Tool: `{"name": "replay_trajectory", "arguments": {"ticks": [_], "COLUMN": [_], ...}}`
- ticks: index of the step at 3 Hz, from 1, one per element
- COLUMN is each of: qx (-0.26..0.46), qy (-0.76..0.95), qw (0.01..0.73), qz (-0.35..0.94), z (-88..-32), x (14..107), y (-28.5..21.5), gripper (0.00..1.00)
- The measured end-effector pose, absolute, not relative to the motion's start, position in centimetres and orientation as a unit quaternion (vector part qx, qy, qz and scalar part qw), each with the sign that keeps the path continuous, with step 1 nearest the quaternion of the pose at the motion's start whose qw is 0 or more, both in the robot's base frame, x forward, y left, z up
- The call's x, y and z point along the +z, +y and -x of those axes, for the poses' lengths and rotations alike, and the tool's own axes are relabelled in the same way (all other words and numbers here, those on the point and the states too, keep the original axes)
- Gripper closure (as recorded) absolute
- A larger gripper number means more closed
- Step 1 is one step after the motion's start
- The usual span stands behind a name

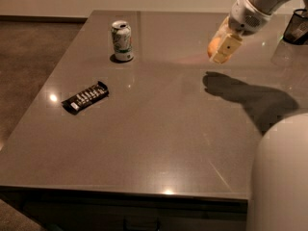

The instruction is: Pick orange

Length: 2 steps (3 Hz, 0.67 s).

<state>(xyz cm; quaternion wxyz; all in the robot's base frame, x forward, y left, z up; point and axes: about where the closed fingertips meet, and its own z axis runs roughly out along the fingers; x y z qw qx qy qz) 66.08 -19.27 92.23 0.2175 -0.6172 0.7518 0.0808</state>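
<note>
My gripper [220, 47] hangs above the right part of the grey table [159, 124], lifted clear of the surface, with its shadow on the tabletop below and to the right. It is shut on the orange [213, 45], whose round orange skin shows between the pale fingers [226, 47] at the left side. The white arm reaches in from the upper right corner.
A green and white soda can [121, 41] stands upright at the back left. A dark snack bar wrapper [85, 96] lies flat at the left. A black object [297, 27] sits at the far right edge. A white part of my body [281, 177] fills the lower right.
</note>
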Motion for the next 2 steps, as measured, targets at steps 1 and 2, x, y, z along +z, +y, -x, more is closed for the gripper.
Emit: {"name": "replay_trajectory", "arguments": {"ticks": [1, 2], "qx": [0.062, 0.061], "qy": [0.745, 0.745], "qw": [0.257, 0.261], "qz": [0.612, 0.611], "z": [-68.07, -68.52], "x": [94.34, 94.18], "y": [-19.23, -18.99], "gripper": [1.00, 1.00]}}
